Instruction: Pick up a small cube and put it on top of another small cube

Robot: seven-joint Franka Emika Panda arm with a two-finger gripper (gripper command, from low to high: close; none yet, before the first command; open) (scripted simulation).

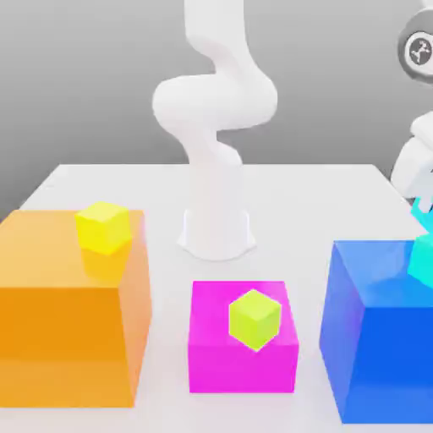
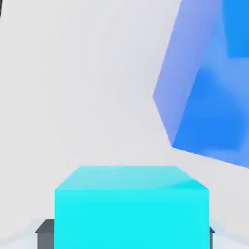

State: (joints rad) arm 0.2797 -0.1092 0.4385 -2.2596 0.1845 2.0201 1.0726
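Now | fingers (image 2: 131, 238) pinching small plain cyan cube (image 2: 131, 206) | cube lifted, hanging beside big blue block (image 1: 380, 330), at exterior view's right | pickup done; placing onto another small cube remains

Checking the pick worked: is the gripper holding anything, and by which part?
Yes: the small cyan cube, clamped by its two opposite side faces between the gripper fingers.

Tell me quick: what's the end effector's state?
End effector: closed on the cyan cube, beside the blue block.
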